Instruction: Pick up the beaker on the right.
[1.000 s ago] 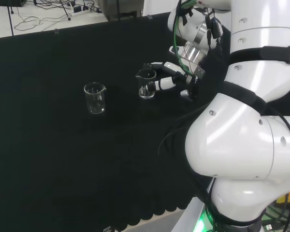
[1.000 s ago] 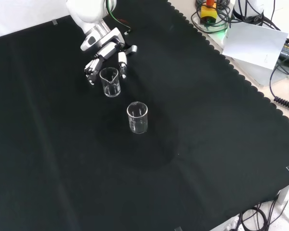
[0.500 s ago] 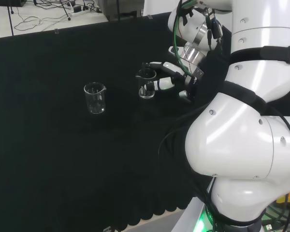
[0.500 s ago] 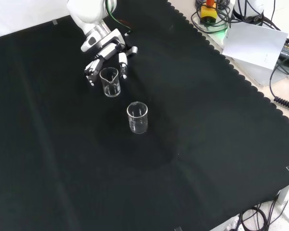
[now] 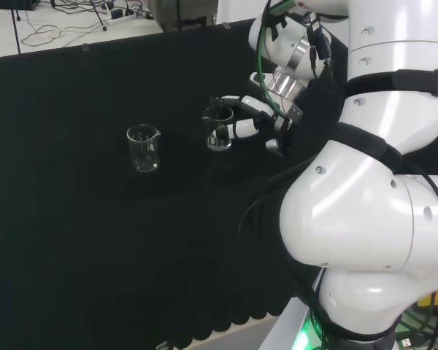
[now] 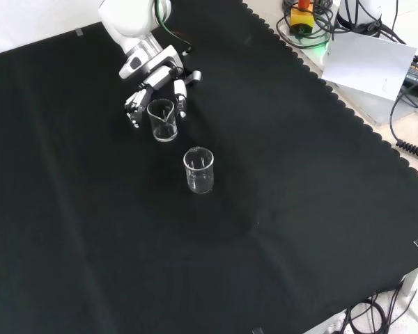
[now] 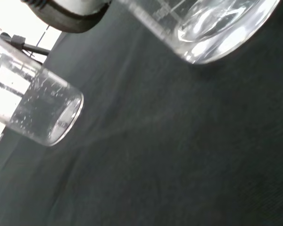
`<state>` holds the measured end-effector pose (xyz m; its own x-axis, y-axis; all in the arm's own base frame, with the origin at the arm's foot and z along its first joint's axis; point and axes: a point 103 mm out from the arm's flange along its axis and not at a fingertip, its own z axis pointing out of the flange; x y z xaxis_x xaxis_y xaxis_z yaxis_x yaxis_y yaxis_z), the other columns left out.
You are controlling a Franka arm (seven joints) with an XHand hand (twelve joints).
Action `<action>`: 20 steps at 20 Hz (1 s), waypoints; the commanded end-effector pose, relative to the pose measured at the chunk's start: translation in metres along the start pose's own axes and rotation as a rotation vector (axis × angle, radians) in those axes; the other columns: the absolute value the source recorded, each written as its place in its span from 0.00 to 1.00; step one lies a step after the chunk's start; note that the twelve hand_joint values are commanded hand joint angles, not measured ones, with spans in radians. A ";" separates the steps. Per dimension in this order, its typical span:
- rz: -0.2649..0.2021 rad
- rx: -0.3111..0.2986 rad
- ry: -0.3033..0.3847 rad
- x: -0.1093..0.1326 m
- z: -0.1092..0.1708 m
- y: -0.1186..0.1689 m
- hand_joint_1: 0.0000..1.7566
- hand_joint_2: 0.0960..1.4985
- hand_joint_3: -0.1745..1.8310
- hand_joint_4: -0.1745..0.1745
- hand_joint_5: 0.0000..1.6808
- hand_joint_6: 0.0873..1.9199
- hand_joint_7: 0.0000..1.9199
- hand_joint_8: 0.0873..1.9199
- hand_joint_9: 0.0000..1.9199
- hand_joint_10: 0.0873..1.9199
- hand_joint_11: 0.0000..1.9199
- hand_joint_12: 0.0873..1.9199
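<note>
2 clear beakers are being shown standing upright on the black cloth (image 6: 306,209). The target beaker (image 5: 219,130) is being taken as the landmark: in the head view it is the right one of the pair, and the other beaker (image 5: 144,149) is standing well apart to its left. In the front view the same target beaker (image 6: 162,120) is being seen above and slightly left of the other beaker (image 6: 198,170), that is, farther from that camera.

The hand (image 5: 252,120) is being held against the target beaker from the arm's side, with the fingers (image 6: 178,95) being curled round its wall on one side and further fingers (image 6: 133,110) on the opposite side, so the glass is being enclosed between them. This side-on wrap is judged to be chosen because a smooth cylinder is best held across its width, leaving the rim and spout free.

In the wrist view the target beaker's base (image 7: 217,28) is being seen close by, seemingly just touching the cloth, with the other beaker (image 7: 35,110) beyond it. Lifting is therefore judged as not yet clearly begun. The spare beaker is being left far enough away that a straight upward lift should not be disturbing it.
</note>
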<state>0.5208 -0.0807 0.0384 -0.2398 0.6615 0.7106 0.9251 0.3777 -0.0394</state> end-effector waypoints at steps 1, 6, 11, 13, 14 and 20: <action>0.004 -0.030 0.001 -0.003 -0.002 0.001 0.47 0.51 0.00 0.39 0.24 0.00 0.15 0.33 0.21 0.29 0.00 0.71; -0.007 -0.023 0.004 -0.002 -0.001 0.002 0.48 0.52 0.00 0.40 0.27 0.00 0.16 0.33 0.22 0.29 0.00 0.71; -0.010 -0.017 -0.002 -0.001 0.000 0.002 0.48 0.52 0.00 0.40 0.27 0.00 0.16 0.33 0.22 0.29 0.00 0.71; -0.008 -0.018 0.000 -0.001 0.000 0.002 0.48 0.52 0.00 0.40 0.28 0.00 0.16 0.33 0.22 0.29 0.01 0.71; -0.009 -0.018 0.001 0.000 0.000 0.003 0.48 0.52 0.00 0.40 0.28 0.00 0.16 0.33 0.22 0.29 0.01 0.71; -0.014 -0.002 -0.008 0.012 0.020 0.022 0.48 0.52 0.00 0.40 0.28 0.00 0.16 0.33 0.22 0.29 0.01 0.71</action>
<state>0.5252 -0.0792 0.0386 -0.2510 0.6518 0.7156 0.9265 0.3758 -0.0173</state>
